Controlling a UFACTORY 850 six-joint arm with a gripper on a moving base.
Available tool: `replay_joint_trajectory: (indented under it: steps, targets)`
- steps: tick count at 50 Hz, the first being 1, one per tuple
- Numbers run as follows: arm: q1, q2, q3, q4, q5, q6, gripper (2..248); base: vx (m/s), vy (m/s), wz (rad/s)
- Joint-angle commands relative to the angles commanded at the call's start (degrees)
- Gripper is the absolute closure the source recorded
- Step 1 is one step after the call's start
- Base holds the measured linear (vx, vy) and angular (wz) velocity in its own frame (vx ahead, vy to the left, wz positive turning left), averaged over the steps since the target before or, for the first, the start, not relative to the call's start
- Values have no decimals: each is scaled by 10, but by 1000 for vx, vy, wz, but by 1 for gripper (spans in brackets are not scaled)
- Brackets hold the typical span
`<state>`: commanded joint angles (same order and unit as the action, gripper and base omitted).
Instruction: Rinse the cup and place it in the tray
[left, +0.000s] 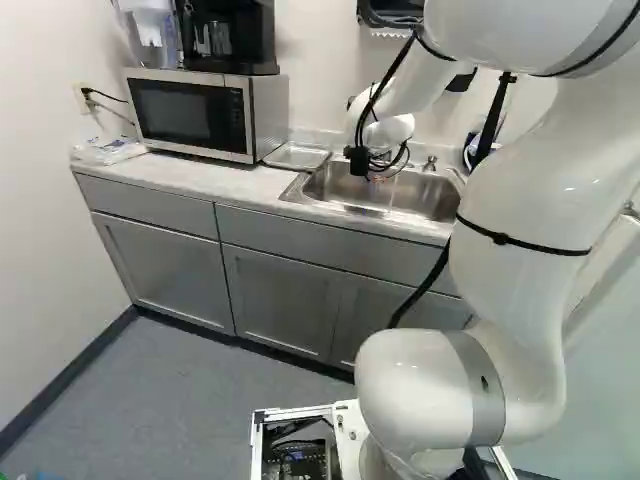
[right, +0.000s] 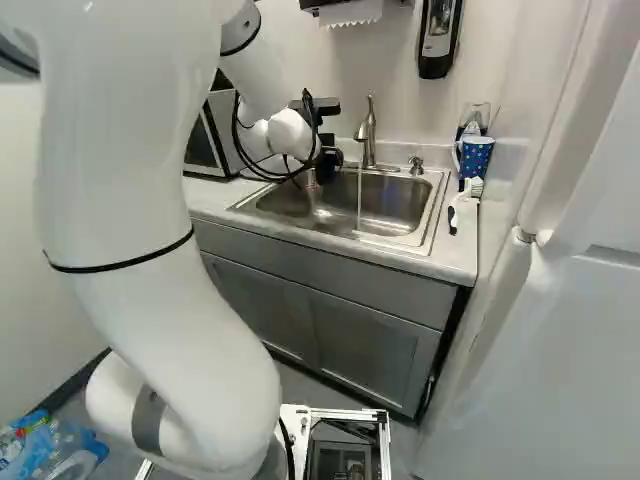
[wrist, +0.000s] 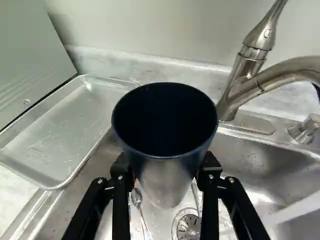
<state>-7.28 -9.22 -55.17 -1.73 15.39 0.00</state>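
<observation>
Countertop (left: 225, 182), cup (wrist: 165, 177) above sink (wrist: 257, 162), tray (wrist: 57, 132) beside microwave (left: 265, 115), floor (left: 190, 400)

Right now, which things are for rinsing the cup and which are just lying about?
For the job:
- cup, held in the gripper
- running tap
- sink
- metal tray

Just lying about:
- spoon
- brush
- spotted blue cup
- microwave

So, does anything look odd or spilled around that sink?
Nothing looks spilled or damaged. Two things seem slightly odd: water runs from the faucet beside the cup in the claw, not into it, and what looks like a spoon lies in the sink near the drain.
</observation>
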Motion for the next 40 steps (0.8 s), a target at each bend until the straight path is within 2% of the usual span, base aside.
replay_joint_trajectory:
  steps: [40]
  targets:
    - [-14,107,116,0,15,0,125,0,0,0]
